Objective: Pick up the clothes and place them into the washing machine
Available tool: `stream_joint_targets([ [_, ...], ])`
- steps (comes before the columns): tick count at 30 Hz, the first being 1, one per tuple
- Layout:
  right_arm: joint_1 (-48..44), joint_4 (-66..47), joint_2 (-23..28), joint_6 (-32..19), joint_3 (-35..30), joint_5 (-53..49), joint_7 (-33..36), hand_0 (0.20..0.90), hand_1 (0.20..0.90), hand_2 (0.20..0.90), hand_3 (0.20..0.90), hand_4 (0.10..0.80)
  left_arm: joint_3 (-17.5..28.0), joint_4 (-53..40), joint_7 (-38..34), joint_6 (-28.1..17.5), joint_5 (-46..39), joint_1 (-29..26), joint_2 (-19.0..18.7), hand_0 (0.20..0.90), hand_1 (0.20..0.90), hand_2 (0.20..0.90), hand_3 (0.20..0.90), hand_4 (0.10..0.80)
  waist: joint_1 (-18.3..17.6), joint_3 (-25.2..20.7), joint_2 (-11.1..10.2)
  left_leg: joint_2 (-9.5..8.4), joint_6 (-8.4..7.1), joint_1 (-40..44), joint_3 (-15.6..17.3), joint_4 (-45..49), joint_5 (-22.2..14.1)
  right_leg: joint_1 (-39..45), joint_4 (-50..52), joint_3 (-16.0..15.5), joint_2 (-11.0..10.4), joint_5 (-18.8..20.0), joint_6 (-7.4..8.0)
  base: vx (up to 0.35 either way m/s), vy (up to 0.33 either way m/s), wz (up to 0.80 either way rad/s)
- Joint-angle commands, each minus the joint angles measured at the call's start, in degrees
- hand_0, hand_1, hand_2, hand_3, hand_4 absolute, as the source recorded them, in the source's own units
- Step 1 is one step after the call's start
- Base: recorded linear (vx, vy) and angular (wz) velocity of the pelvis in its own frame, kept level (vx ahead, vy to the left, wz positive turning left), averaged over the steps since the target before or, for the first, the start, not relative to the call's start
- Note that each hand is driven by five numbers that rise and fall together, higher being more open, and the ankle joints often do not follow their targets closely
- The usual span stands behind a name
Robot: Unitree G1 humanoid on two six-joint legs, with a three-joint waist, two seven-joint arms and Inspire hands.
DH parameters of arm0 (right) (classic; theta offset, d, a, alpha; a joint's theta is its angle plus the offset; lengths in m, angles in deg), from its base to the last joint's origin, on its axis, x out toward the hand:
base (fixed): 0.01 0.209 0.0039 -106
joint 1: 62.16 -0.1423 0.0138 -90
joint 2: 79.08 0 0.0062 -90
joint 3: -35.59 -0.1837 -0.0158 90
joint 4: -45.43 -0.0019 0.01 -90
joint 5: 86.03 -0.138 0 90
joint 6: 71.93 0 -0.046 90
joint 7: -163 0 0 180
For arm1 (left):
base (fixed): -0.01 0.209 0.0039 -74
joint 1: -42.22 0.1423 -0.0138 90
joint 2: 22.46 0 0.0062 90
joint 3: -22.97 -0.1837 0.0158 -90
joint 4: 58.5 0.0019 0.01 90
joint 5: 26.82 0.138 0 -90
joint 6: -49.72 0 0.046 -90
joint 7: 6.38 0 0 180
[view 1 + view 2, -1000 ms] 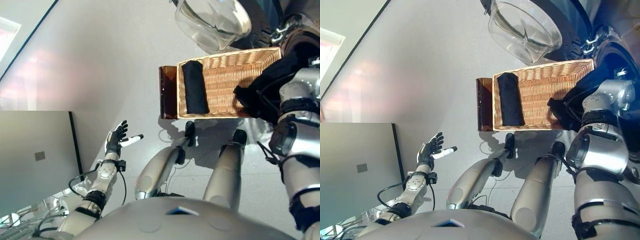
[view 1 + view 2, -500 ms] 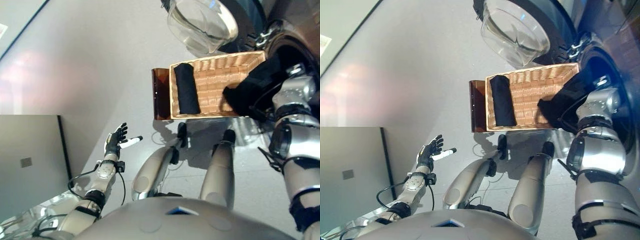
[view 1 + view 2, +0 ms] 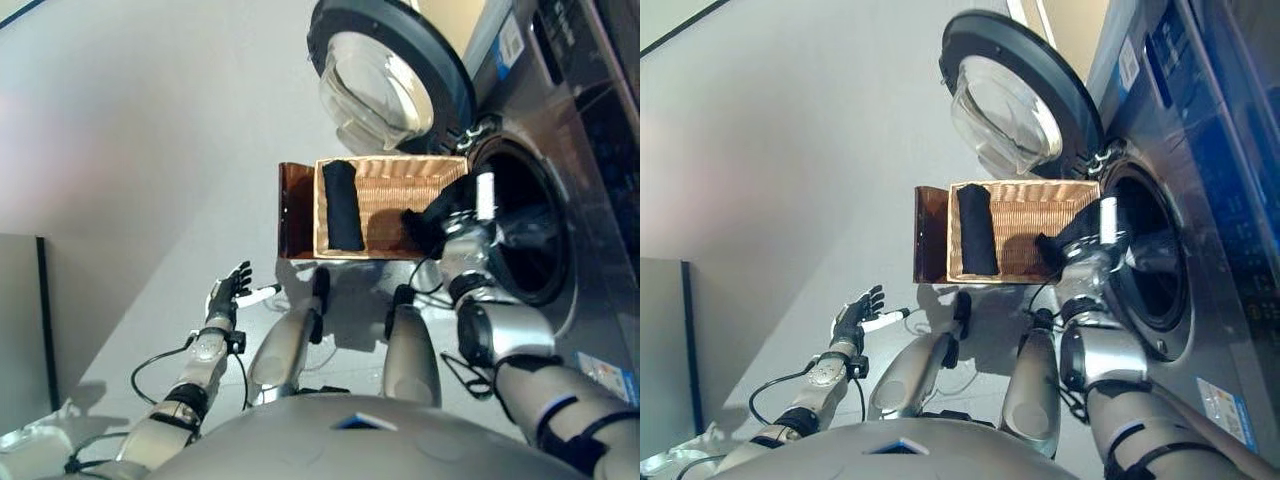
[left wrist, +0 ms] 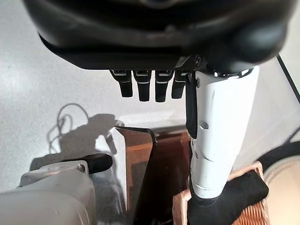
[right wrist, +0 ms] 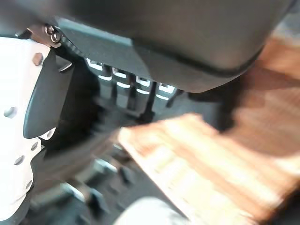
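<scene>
wicker basket (image 3: 390,200) — raised off the floor | brown stand (image 3: 296,210) — under it

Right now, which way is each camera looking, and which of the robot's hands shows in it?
Left eye view: on the head, looking down at the wicker basket and washing machine; left hand open over the floor, right hand open beside a black garment.
Right eye view: same scene, slightly offset.
Left wrist view: along the open left hand, toward the basket's end.
Right wrist view: close along the right hand, blurred, wicker beyond.
Shared: basket, rolled black cloth.
</scene>
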Motion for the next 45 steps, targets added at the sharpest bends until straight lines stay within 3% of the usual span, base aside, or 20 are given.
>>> stream_joint_targets([
  [1, 0.16, -2.67, 0.1, -1.49, 1.6, 0.38, -2.88, 0.9, 0.9, 0.9, 0.9, 0.8, 2.62, 2.59, -1.08, -1.65, 0.18, -1.87, -3.0, 0.9, 0.9, 0.9, 0.9, 0.8, 2.48, -2.19, -2.08, -3.15, -1.2, 0.06, -0.64, 1.31, -3.62, 6.27, -13.71, -0.65, -0.36, 7.74, -1.69, 0.057, -0.042, 0.07],
  [8, 4.38, -2.66, -1.61, 1.29, 6.22, 7.23, -4.08, 0.9, 0.9, 0.9, 0.9, 0.8, 4.58, 4.62, -0.46, -1.42, 1.66, -1.76, -4.28, 0.9, 0.9, 0.9, 0.9, 0.8, 2.32, -2.11, -5.93, -2.42, -1.27, 3.17, -1.37, 0.71, -4.43, 10.1, -15.98, -1.96, -0.32, 7.96, -1.41, 0.043, -0.034, 0.06],
  [13, 4.29, -8.45, 4.38, 4.01, 18.08, 36.49, 1.48, 0.9, 0.9, 0.9, 0.9, 0.8, 6.79, 4.12, -0.35, -1.48, 2.26, -1.3, -7.33, 0.9, 0.9, 0.9, 0.9, 0.8, 1.62, -1.46, -8.79, -1.82, -1.41, 3.01, -1.73, 0.71, -3.81, 10.11, -16.38, -2.31, 0.21, 8.9, -1.31, 0.012, -0.042, 0.01],
  [14, 4.3, -8.45, 4.38, 4.01, 18.08, 36.49, 1.48, 0.9, 0.9, 0.9, 0.9, 0.8, 6.79, 4.12, -0.35, -1.48, 2.26, -1.3, -7.33, 0.9, 0.9, 0.9, 0.9, 0.8, 1.61, -1.5, -8.8, -1.82, -1.41, 2.97, -1.74, 0.69, -3.79, 10.07, -16.4, -2.32, 0.21, 8.91, -1.31, -0.017, -0.032, -0.02],
  [16, 3.82, -17.41, 8.28, 6.74, 25.9, 55.24, 5.08, 0.9, 0.9, 0.9, 0.9, 0.8, 7.83, 4.34, -0.92, -1.43, 2.11, -0.45, -8.54, 0.9, 0.9, 0.9, 0.9, 0.8, 0.55, -0.64, -10.03, -1.53, -1.34, 2.96, -1.45, 0.98, -3.89, 9.84, -16.06, -2.04, 0.72, 9.08, -1.18, 0.0, 0.0, 0.0],
  [20, 6.69, -30.32, 18.58, 8.08, 31.05, 80.15, 7.91, 0.9, 0.9, 0.9, 0.9, 0.8, 9.11, 2.94, -1.49, -2.26, 3.57, 1.59, -9.21, 0.9, 0.9, 0.9, 0.9, 0.8, -0.33, -0.22, -10.73, -1.29, -1.23, 2.55, -1.44, 1.36, -4.09, 9.56, -15.98, -1.97, 1.08, 9.03, -0.89, 0.009, -0.006, -0.04],
  [25, 3.61, -31.17, 26.28, 10.82, 38.54, 101.74, 8.41, 0.9, 0.9, 0.9, 0.9, 0.8, 9.23, 1.07, -1.53, -3.08, 6.03, 1.18, -9.98, 0.9, 0.9, 0.9, 0.9, 0.8, 0.3, 0.59, -11.16, -1.44, -1.2, 1.24, -2.14, 2.43, -4.42, 8.63, -15.3, -2.57, 1.0, 8.69, -0.85, -0.005, -0.02, 0.03],
  [26, 3.58, -31.21, 26.31, 10.84, 38.52, 101.75, 8.39, 0.9, 0.9, 0.9, 0.9, 0.8, 9.24, 1.07, -1.53, -3.08, 6.04, 1.14, -9.96, 0.9, 0.9, 0.9, 0.9, 0.8, 0.26, 0.48, -11.16, -1.47, -1.2, 1.06, -2.17, 2.27, -4.14, 8.48, -15.48, -2.6, 0.98, 8.95, -0.83, -0.016, -0.017, 0.04],
  [27, 2.65, -29.65, 28.34, 11.01, 43.03, 109.81, 8.83, 0.9, 0.9, 0.9, 0.9, 0.8, 9.19, 1.79, -1.26, -3.42, 6.12, 0.44, -9.87, 0.9, 0.9, 0.9, 0.9, 0.8, 0.37, 0.91, -11.33, -1.58, -1.21, 0.66, -2.23, 2.63, -4.27, 8.13, -15.21, -2.54, 1.09, 8.85, -0.91, 0.0, 0.0, 0.0],
  [29, 1.21, -27.45, 29.14, 12.36, 46.15, 115.41, 8.93, 0.9, 0.9, 0.9, 0.9, 0.8, 9.16, 1.61, -1.24, -3.33, 5.79, -0.49, -9.79, 0.9, 0.9, 0.9, 0.9, 0.8, 0.6, 1.34, -11.49, -1.6, -1.28, -0.12, -2.45, 2.9, -4.21, 7.49, -15.02, -2.72, 1.14, 8.81, -1.02, -0.035, -0.028, -0.04],
  [35, -1.57, -21.99, 28.19, 14.44, 51.58, 122.74, 9.77, 0.9, 0.9, 0.9, 0.9, 0.8, 9.12, 2.23, -2.48, -3.41, 5.39, -2.38, -9.44, 0.9, 0.9, 0.9, 0.9, 0.8, 0.93, 3.4, -11.48, -1.56, -1.48, -2.17, -2.67, 4.5, -4.29, 5.79, -13.98, -2.93, 1.35, 8.81, -1.49, -0.048, -0.02, 0.06],
  [45, -5.85, -12.13, 26.47, 17.72, 52.18, 119.77, 12.02, 0.9, 0.9, 0.9, 0.9, 0.8, 9.79, 0.72, -4.8, -3.79, 3.17, -4.37, -9.57, 0.9, 0.9, 0.9, 0.9, 0.8, 1.08, 7.98, -10.32, -1.7, -2.1, -7.49, -2.81, 10.48, -5.38, 0.99, -8.7, -3.34, 2.13, 7.35, -2.8, -0.066, -0.021, 0.03],
])
